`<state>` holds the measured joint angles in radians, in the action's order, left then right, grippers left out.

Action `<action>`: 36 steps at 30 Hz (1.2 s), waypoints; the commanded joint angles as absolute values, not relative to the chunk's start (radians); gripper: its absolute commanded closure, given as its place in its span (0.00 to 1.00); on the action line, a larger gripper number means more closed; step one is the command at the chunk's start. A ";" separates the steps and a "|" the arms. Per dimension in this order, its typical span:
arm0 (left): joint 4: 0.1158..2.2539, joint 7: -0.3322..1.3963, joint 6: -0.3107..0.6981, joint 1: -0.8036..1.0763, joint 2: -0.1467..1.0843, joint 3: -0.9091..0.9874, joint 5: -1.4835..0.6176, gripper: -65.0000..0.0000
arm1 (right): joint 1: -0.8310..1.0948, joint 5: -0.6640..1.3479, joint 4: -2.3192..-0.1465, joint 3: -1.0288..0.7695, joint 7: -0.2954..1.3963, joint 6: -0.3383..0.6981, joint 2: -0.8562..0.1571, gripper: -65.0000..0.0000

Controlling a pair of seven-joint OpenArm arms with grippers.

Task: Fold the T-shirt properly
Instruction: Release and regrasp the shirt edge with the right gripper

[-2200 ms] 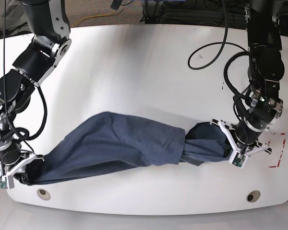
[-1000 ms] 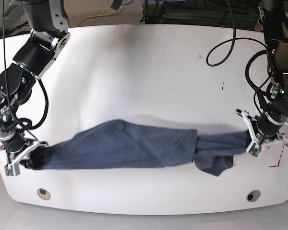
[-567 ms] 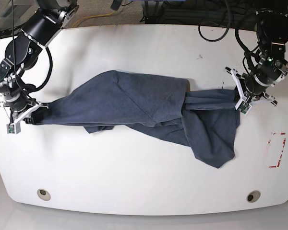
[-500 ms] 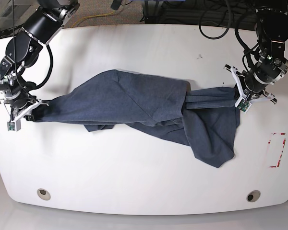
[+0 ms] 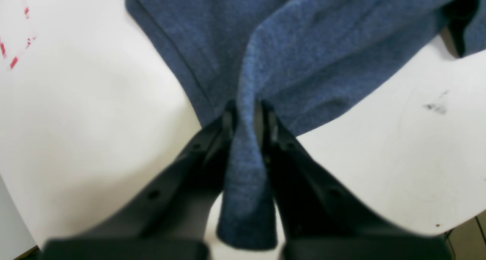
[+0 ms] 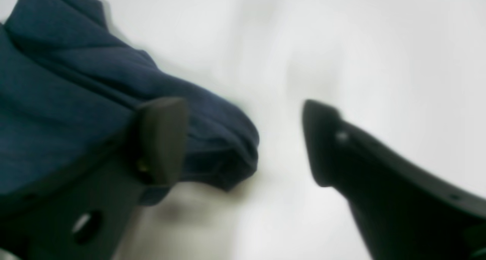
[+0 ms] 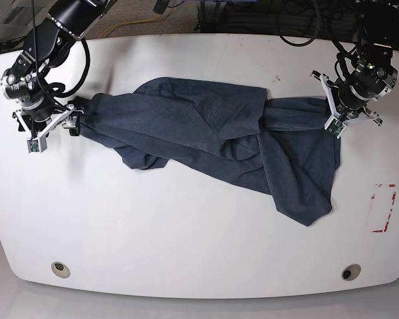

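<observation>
- A bunched fold of the T-shirt [image 5: 288, 51] is clamped between the narrow jaws of the left pincer [image 5: 246, 107], with a short tail of cloth hanging back between the fingers.
- The right pincer [image 6: 243, 138] is spread wide; one finger [image 6: 161, 138] lies against the cloth's rolled edge, the other is apart from it over bare white.
- The garment is stretched, rumpled and twisted, across the far half of the white surface [image 7: 186, 239], between the two pincers.
- Red marks [image 7: 384, 207] are seen near the surface's edge.

T-shirt [image 5: 265, 62] fold between left claw [image 5: 246, 112] tips
</observation>
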<state>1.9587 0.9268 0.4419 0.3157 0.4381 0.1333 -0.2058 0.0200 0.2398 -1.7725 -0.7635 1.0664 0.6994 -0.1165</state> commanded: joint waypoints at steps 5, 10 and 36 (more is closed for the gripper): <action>1.974 0.914 0.435 0.305 0.449 0.137 -0.206 1.00 | 0.058 0.252 -1.928 -0.785 1.102 0.698 -0.056 0.13; 1.974 0.914 0.435 0.303 0.447 0.136 -0.208 1.00 | 0.114 0.252 -1.977 -0.780 1.170 0.698 0.019 0.21; 1.974 0.914 0.435 0.302 0.447 0.136 -0.208 1.00 | 0.300 0.251 -1.968 -0.455 1.262 0.698 0.114 0.24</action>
